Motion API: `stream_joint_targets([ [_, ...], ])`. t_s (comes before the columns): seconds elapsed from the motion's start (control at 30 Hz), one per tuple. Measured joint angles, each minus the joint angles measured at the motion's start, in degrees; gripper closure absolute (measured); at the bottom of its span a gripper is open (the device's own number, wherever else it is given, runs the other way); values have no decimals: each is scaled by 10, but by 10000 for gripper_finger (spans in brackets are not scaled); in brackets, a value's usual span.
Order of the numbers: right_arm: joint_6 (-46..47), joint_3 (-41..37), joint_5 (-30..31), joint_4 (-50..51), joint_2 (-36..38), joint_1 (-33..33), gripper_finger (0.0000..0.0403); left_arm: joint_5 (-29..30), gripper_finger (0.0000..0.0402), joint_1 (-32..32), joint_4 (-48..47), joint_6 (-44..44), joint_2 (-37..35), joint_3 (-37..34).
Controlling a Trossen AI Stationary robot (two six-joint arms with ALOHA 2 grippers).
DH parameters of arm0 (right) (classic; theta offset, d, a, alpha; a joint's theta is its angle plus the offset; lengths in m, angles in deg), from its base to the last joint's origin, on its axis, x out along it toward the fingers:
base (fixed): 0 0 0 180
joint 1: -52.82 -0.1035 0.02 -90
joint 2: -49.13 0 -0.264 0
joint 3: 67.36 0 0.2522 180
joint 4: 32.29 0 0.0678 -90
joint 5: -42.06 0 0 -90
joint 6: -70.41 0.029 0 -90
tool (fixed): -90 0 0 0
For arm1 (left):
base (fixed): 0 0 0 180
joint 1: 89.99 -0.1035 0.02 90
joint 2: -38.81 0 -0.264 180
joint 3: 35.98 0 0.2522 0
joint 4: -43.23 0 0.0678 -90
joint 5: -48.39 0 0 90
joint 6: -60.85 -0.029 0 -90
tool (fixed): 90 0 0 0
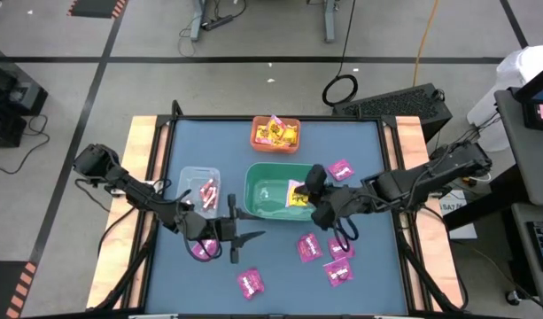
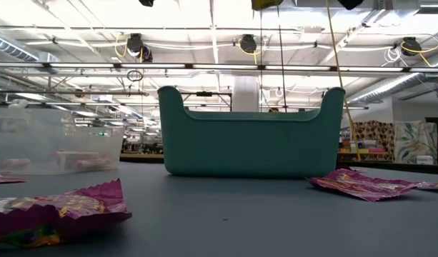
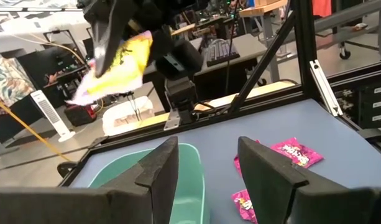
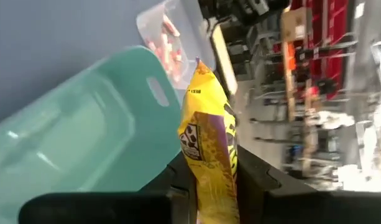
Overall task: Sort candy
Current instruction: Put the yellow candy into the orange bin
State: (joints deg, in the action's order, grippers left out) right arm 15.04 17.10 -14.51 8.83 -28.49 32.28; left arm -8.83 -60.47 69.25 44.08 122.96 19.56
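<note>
Above the green bin [image 1: 269, 197] my right gripper [image 1: 312, 190] is shut on a yellow packet [image 1: 298, 196] with purple and black print, also seen as the yellow packet [image 3: 119, 62]. My left gripper [image 1: 244, 241] hovers open near the table's front left, beside a magenta packet [image 1: 205, 249], with nothing between its fingers [image 3: 160, 167]. Several more magenta packets [image 1: 308, 246] lie flat on the blue mat at the front right. The clear bin [image 1: 200, 188] holds pink-white sticks, and the orange bin [image 1: 275, 133] holds yellow packets. My right gripper pinches one end of the yellow packet [image 4: 210, 163] between its two fingers. The fingers come from the table's right, slanting down. The packet sticks out past the fingertips, lifted clear over the right part of the green bin [image 4: 84, 143].
The orange bin stands at the mat's far edge, the clear bin left of the green one. Loose magenta packets [image 2: 54, 210] lie near the front edge and one [image 1: 340, 170] right of the green bin. Wooden table borders [image 1: 147, 151] flank the mat.
</note>
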Motion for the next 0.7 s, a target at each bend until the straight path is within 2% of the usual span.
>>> stream_joint_targets([
  [0.17, -38, 0, 11, -2, -1, 3, 339, 0, 229, 0, -1, 0, 0, 0],
  [0.37, 11, 0, 11, -2, -1, 4, 339, 0, 229, 0, -2, 2, 0, 0],
  [0.5, 103, 0, 10, -4, -1, 15, 339, 0, 229, 0, -2, 2, 0, 0],
  [0.7, 309, 0, 10, -4, -1, 53, 339, 0, 229, 0, -2, 2, 0, 0],
])
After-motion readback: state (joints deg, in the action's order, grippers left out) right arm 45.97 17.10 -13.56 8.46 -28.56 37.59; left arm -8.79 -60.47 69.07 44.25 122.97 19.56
